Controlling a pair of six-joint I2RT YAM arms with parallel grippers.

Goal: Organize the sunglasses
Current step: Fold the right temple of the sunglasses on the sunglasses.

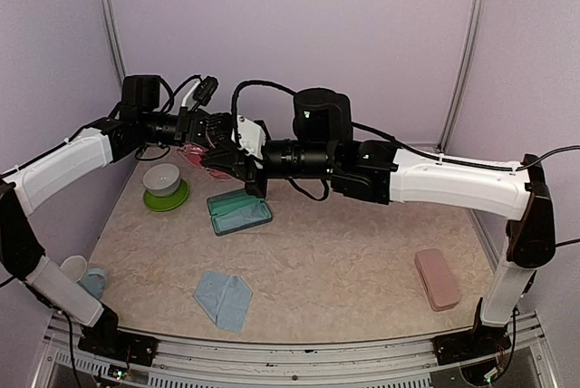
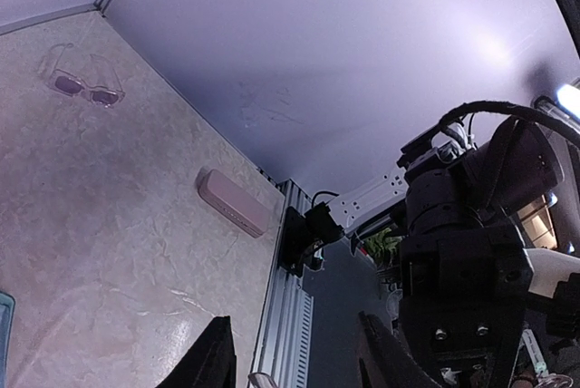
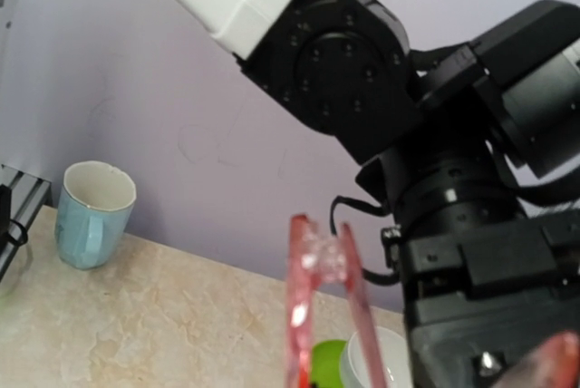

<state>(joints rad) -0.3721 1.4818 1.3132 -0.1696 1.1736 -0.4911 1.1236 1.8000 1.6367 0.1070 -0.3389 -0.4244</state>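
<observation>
Right hand clamps pink-red sunglasses, jutting lengthwise ahead; left hand half-open, empty

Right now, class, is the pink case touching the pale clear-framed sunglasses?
Apart. The left wrist view shows bare table between the pink case and the pale clear-framed sunglasses.

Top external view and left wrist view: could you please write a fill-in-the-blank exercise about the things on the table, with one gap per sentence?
The teal case lies ____, its inside showing.
The bowl stands on a ____ plate.
The closed case, far from the teal one, is ____.
The clear-framed sunglasses have purple-tinted ____.
Missing words: open; green; pink; lenses.
</observation>
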